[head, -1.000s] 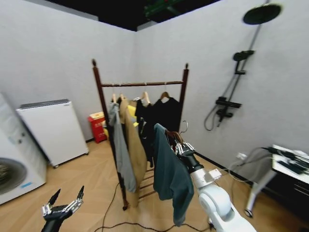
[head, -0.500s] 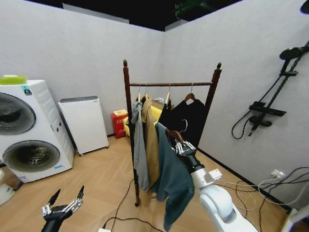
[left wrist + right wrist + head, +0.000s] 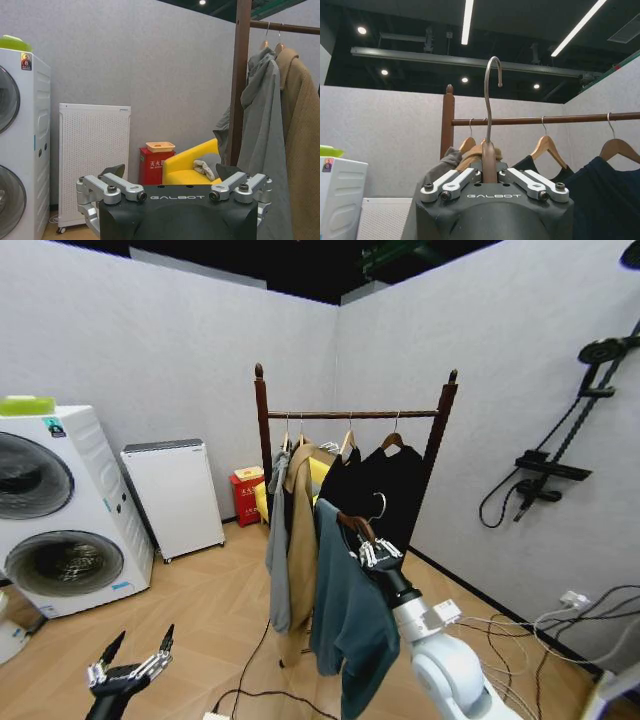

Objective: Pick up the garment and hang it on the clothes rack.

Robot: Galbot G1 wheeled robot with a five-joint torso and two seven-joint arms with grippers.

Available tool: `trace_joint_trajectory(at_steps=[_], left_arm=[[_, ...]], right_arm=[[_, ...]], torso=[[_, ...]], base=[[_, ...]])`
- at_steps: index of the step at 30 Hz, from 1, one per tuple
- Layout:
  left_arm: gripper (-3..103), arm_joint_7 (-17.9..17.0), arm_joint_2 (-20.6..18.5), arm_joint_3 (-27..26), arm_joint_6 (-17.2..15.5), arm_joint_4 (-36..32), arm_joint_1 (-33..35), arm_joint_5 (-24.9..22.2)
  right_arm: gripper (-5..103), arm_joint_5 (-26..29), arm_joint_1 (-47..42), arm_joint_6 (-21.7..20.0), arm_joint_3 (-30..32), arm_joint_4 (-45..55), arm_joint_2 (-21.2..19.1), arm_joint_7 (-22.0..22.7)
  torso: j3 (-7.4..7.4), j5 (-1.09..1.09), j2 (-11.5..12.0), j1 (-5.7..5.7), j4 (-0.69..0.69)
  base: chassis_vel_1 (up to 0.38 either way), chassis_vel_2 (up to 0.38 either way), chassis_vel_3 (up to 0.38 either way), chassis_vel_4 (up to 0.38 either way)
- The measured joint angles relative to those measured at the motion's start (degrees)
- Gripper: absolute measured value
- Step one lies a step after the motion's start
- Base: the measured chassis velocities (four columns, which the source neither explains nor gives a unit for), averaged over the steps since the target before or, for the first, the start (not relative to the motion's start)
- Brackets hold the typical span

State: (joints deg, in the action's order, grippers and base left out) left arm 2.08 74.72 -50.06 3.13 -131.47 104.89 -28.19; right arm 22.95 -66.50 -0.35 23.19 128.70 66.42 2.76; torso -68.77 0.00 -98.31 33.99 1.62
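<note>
While the right gripper point(image 3: 368, 554) grasps the brown wooden hanger of the long teal garment point(image 3: 345, 625) just before the dark wooden clothes rack point(image 3: 352, 415), hooking remains; left gripper point(image 3: 131, 663) hangs spread, low.

A mock-up domestic laundry and bathroom set inside a test hall is indicated. Stacked washing machines point(image 3: 55, 510), a wall-mounted shower fitting point(image 3: 545, 465) and a clothes rack point(image 3: 350, 440) are placed between grey partition walls point(image 3: 180, 360). An open dark industrial ceiling with strip lights point(image 3: 467, 20) is seen above.
</note>
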Motion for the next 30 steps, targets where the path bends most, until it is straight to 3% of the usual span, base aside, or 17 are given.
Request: trace_joint_trajectory(at_steps=[16, 20, 30], left_arm=[[100, 0.00, 0.00, 0.00, 0.00, 0.00, 0.00, 0.00], [100, 0.00, 0.00, 0.00, 0.00, 0.00, 0.00, 0.00], [100, 0.00, 0.00, 0.00, 0.00, 0.00, 0.00, 0.00]], right_arm=[[10, 1.72, 2.67, -0.07, -1.58, -3.17, 2.25, 0.93], [10, -0.87, 1.98, -0.03, 0.95, -3.88, 2.63, 2.70], [10, -1.45, 2.48, -1.87, 4.78, -6.60, 2.65, 6.18]], torso=[[0.00, 0.00, 0.00, 0.00, -0.02], [0.00, 0.00, 0.00, 0.00, 0.01], [0.00, 0.01, 0.00, 0.00, 0.00]], base=[[0.000, 0.000, 0.000, 0.000], [0.000, 0.000, 0.000, 0.000], [0.000, 0.000, 0.000, 0.000]])
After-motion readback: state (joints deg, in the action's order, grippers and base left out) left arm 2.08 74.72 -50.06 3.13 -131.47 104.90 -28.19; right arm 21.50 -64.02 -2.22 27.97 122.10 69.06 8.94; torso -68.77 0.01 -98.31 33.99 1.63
